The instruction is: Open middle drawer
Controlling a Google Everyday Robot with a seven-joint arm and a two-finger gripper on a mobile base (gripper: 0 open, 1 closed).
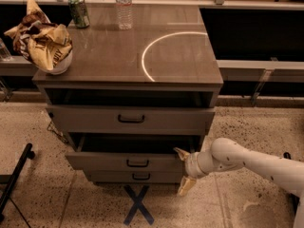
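Note:
The middle drawer (118,161) is a wide grey-brown front with a small dark handle (137,163). It stands pulled out a short way, with a dark gap above it. My gripper (183,170) is at the right end of that drawer front, on a white arm coming in from the right. It is open: one fingertip (180,153) sits by the drawer's top right corner, the other (186,186) hangs below, beside the bottom drawer (137,177). The top drawer (131,119) is also slightly out.
On the cabinet top (109,61) lie a crumpled chip bag in a white bowl (42,42), a green can (78,11) and a water bottle (123,6). A blue tape X (137,205) marks the floor in front. A black stand leg (14,179) lies at the left.

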